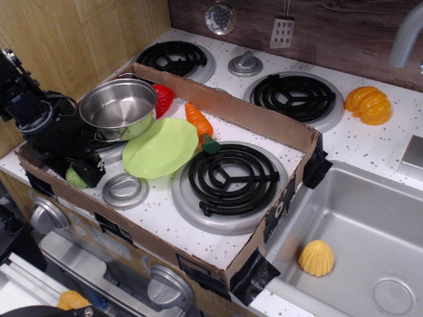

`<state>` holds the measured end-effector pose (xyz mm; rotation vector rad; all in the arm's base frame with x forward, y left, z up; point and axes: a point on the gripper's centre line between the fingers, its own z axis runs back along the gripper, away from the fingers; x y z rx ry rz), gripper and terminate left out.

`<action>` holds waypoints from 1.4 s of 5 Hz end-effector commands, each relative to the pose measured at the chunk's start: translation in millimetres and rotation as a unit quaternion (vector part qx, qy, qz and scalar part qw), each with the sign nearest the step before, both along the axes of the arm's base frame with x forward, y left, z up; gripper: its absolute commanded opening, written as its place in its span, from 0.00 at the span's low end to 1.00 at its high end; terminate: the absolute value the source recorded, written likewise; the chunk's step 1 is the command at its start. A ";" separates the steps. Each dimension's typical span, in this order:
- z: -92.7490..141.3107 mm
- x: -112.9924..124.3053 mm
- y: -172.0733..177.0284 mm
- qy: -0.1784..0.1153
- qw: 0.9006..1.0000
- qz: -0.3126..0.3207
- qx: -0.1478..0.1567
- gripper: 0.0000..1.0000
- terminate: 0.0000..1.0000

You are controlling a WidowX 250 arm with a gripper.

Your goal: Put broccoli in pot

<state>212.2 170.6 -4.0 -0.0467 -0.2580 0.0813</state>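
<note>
At the near left I see my gripper (80, 173) clenched around the broccoli (75, 177), low over the stovetop beside the grey stove knob. Just beyond stands the pot (121, 109), with the lime plate (160, 147) to its right.

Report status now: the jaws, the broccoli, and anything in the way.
Gripper low at the broccoli; jaws mostly hidden, grip unclear. Pot empty, just behind. Plate and stove knob beside the path, not blocking.
</note>
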 end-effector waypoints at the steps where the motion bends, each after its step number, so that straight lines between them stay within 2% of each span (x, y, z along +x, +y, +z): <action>1: 45.0 2.6 -3.2 -0.029 0.998 -0.028 0.039 0.00 0.00; 2: 81.8 8.1 -2.9 -0.029 0.998 -0.020 0.053 0.00 0.00; 3: 103.2 15.0 -0.6 -0.039 0.996 -0.017 0.072 0.00 0.00; 4: 111.0 25.3 12.5 -0.062 0.993 -0.021 0.100 0.00 0.00; 5: 101.8 50.1 36.1 -0.134 0.982 -0.065 0.116 0.00 0.00; 7: 102.1 88.8 62.1 -0.168 0.971 -0.132 0.106 0.00 0.00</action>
